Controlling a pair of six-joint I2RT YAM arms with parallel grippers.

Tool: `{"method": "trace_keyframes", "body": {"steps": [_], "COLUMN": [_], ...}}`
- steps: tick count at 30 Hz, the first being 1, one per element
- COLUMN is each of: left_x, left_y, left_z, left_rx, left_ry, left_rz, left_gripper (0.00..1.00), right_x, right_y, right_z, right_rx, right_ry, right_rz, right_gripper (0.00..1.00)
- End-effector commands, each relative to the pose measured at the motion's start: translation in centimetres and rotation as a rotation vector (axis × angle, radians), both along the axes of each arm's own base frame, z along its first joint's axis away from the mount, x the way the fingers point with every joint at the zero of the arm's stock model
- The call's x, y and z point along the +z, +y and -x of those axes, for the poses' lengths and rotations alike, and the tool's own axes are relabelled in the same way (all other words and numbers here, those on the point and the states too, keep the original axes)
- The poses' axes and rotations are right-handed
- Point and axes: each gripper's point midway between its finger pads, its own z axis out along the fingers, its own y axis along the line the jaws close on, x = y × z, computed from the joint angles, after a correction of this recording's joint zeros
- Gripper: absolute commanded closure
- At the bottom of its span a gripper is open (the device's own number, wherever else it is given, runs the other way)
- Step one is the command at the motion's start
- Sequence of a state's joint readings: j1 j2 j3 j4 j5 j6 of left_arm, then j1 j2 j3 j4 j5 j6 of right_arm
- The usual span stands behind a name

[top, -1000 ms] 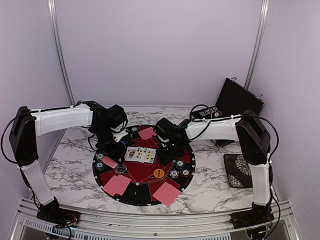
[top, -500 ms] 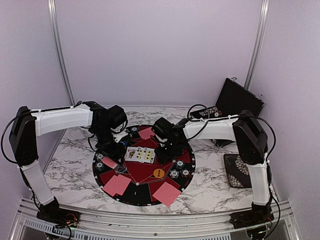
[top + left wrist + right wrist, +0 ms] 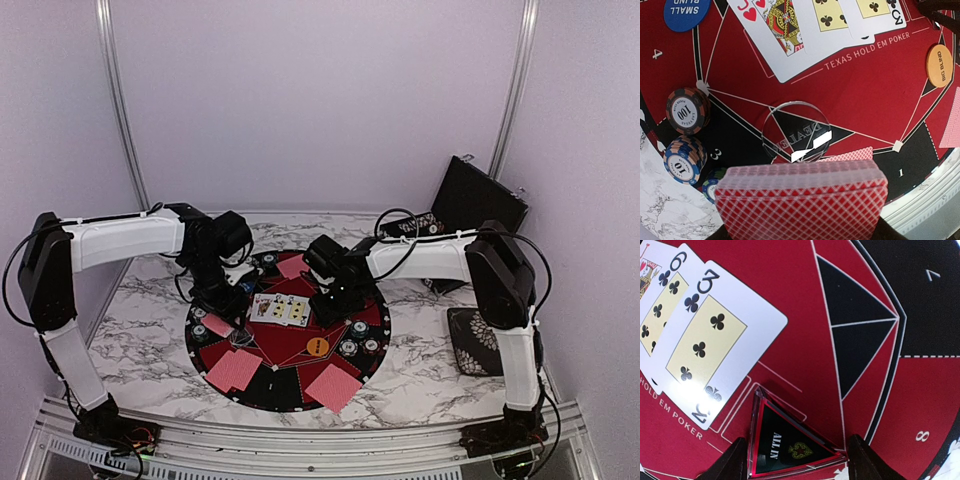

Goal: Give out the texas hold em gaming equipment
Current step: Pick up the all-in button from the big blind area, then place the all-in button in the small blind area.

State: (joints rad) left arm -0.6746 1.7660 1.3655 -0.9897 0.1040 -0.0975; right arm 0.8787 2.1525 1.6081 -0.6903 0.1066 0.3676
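Gripping the deck (image 3: 801, 200) edge-on above the mat's (image 3: 880, 95) left side for dealing, the left gripper (image 3: 800, 232) hovers by the clear dealer puck (image 3: 796, 131) while the right gripper (image 3: 796, 460) pinches the all-in triangle (image 3: 785, 447) beside the three face-up cards (image 3: 700, 335).

Black case (image 3: 478, 202) (open), flowered tray (image 3: 476, 341)
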Motion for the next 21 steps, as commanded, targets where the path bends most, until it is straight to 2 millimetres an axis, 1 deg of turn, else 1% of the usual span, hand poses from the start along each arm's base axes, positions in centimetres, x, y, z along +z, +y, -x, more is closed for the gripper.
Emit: {"method": "trace_keyframes", "body": {"steps": [1,8,21], "left_x": [0.9,0.6,0.7], "left_y": [0.4,1.3,2.2], "left_z": [-0.2,-0.5,-0.7], "left_rx": [0.022,0.055,0.090], "left_ry": [-0.027,-0.023,-0.027], "left_rz": [0.016,0.005,0.003], "left_gripper": [0.54,0.54,0.55], "right_x": [1.1,1.1,1.4], "right_y": [0.5,0.4,0.2], "right_z": [-0.9,-0.8,-0.7], "right_rx": [0.001,0.004,0.005], "right_ry": [-0.033,-0.034,-0.037], "right_rz": [-0.008,-0.007,-0.008], "right_gripper": [0.43,0.44,0.44]}}
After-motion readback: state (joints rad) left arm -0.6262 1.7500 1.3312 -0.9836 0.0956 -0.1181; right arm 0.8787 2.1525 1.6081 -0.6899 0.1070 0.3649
